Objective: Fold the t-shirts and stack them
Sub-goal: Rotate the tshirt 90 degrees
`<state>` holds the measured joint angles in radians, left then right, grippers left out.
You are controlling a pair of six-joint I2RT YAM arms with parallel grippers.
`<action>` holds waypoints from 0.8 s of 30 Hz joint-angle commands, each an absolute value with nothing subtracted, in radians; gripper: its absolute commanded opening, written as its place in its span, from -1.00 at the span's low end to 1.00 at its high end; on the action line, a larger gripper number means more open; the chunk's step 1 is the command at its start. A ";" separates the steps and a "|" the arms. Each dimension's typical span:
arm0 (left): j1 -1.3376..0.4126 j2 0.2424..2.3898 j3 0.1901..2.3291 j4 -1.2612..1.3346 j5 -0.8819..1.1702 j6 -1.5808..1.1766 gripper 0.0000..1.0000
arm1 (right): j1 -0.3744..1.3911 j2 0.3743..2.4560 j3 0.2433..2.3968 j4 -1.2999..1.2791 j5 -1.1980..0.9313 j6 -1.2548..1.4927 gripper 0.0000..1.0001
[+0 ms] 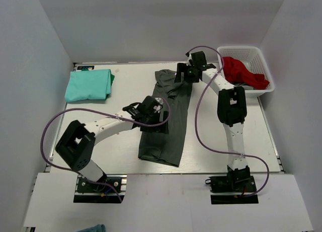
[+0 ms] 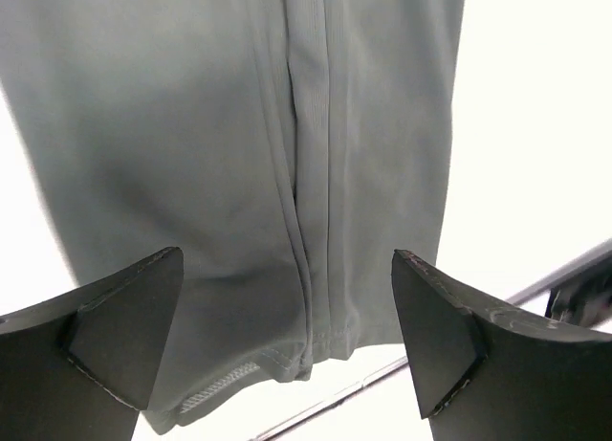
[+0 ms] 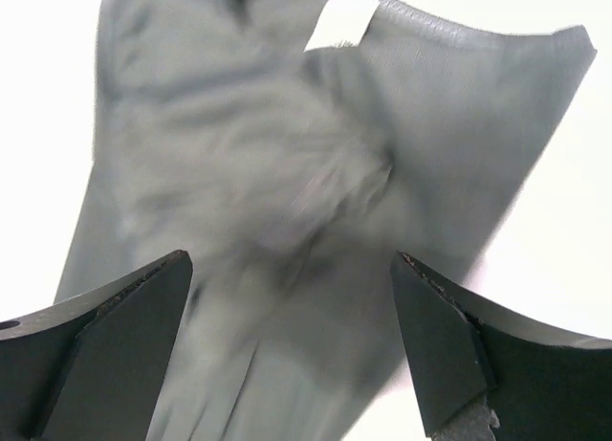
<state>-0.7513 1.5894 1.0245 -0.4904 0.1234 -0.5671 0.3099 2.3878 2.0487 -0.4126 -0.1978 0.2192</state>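
Note:
A dark charcoal grey t-shirt (image 1: 170, 122) lies folded into a long strip down the middle of the table. A mint-turquoise t-shirt (image 1: 88, 84) lies folded at the far left. My left gripper (image 1: 157, 115) is open above the middle of the grey strip; the left wrist view shows the shirt's hem (image 2: 287, 355) between its spread fingers. My right gripper (image 1: 182, 74) is open above the strip's far end; the right wrist view shows the collar end of the grey shirt (image 3: 306, 183), blurred.
A white basket (image 1: 261, 61) at the far right holds red cloth (image 1: 244, 72) and something dark under it. White walls enclose the table on the left, back and right. The table's metal near edge (image 2: 402, 364) shows past the hem.

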 commanded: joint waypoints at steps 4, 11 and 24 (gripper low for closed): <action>-0.735 1.459 1.080 -0.469 -0.080 -0.574 0.99 | 0.354 2.033 1.779 -0.425 -0.166 0.228 0.81; -0.735 1.508 1.079 -0.469 -0.061 -0.548 0.99 | 0.468 1.853 1.444 -0.391 -0.127 0.316 0.81; -0.735 1.224 0.689 -0.480 -0.129 -0.730 0.99 | 0.601 2.088 1.538 -0.537 0.185 0.465 0.81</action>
